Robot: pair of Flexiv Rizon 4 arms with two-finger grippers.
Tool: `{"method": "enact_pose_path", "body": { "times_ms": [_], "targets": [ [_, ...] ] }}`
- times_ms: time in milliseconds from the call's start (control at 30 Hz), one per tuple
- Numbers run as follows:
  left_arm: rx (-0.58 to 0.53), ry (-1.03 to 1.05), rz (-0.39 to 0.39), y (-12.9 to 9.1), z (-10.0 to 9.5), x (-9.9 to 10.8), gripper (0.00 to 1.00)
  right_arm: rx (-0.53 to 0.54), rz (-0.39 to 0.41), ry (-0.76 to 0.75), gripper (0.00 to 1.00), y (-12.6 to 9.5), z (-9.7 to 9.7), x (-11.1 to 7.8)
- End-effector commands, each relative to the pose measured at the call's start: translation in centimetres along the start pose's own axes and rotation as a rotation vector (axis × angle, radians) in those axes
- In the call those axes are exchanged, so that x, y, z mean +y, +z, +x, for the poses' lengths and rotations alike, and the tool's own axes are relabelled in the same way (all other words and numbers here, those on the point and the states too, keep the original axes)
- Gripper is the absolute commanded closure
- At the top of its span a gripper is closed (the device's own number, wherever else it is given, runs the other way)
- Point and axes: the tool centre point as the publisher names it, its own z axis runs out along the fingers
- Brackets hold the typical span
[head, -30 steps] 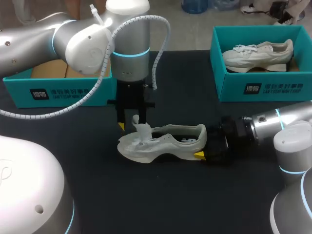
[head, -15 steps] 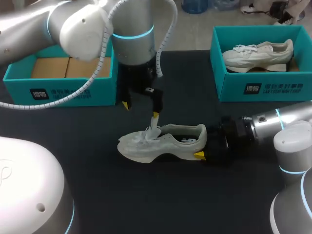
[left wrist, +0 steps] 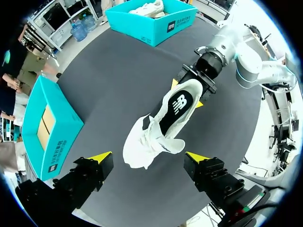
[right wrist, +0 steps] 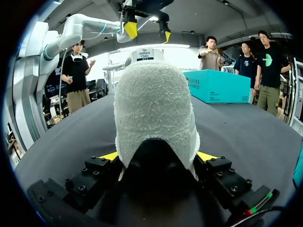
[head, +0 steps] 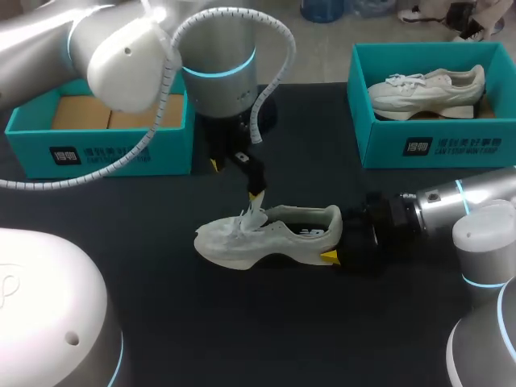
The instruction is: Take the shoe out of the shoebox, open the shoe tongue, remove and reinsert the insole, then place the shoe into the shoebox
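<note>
Rising from the laces, the left jaws now hang higher and more tilted than a second ago, and the tongue has swung over toward the heel, still standing up. Those jaws are spread wide with nothing between them. One of their yellow fingertips sits just above the tongue's tip; whether it touches, I cannot tell. The right jaws are clamped on the heel of the shoe from both sides and lie low along the desk.

The shoe rests on its sole near the middle of the desk, toe toward the left shoebox. Its mouth is open, and the dark insole shows plainly in the left wrist view. The right shoebox holds a second shoe and stands well apart.

As I judge it, the risk lies in reaching for the insole. Nothing pins the tongue, so it may flop back over the opening. A finger pushed in off-centre could twist the shoe in the heel grip. If the insole sticks, pulling it might drag the whole shoe upward.
</note>
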Motion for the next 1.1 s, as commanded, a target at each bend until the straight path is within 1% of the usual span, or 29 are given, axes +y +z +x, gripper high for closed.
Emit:
{"method": "enact_pose_path", "body": {
  "times_ms": [33,267,367,400,433,467,500,533,1000,1033,1100],
  "targets": [
    [0.002,0.002,0.011,0.1,-0.1,0.4,0.0,-0.002,0.001,0.0,1.0,0.2,0.0,-0.3],
    [0.002,0.002,0.011,0.1,-0.1,0.4,0.0,-0.002,0.001,0.0,1.0,0.2,0.0,-0.3],
    [0.019,0.26,0.005,-0.3,1.1,0.2,0.0,-0.002,0.001,0.0,1.0,0.2,0.0,-0.3],
    [0.006,0.326,-0.001,-0.4,1.4,0.0,0.0,-0.002,0.001,0.0,1.0,0.2,0.0,-0.3],
    [0.009,0.401,-0.014,-0.5,1.7,-0.2,0.0,-0.002,0.001,0.0,1.0,0.2,0.0,-0.3],
    [0.035,0.498,-0.029,-0.7,2.0,-0.3,0.0,-0.002,0.001,0.0,1.0,0.2,0.0,-0.3],
    [0.056,0.586,-0.018,-0.9,2.3,-0.2,0.0,-0.002,0.001,0.0,1.0,0.2,0.0,-0.3],
    [0.031,0.618,-0.003,-0.9,2.6,-0.2,0.0,-0.002,0.001,0.0,1.0,0.2,0.0,-0.3],
    [0.031,0.618,-0.003,-0.9,2.6,-0.2,0.0,-0.002,0.001,0.0,1.0,0.2,0.0,-0.3],
    [0.002,0.619,-0.003,-0.9,2.9,-0.4,0.0,-0.002,0.001,0.0,1.0,0.2,0.0,-0.3],
    [-0.004,0.667,-0.001,-0.9,3.4,-0.6,0.0,-0.002,0.001,0.0,1.0,0.2,0.0,-0.3]
  ]
}}
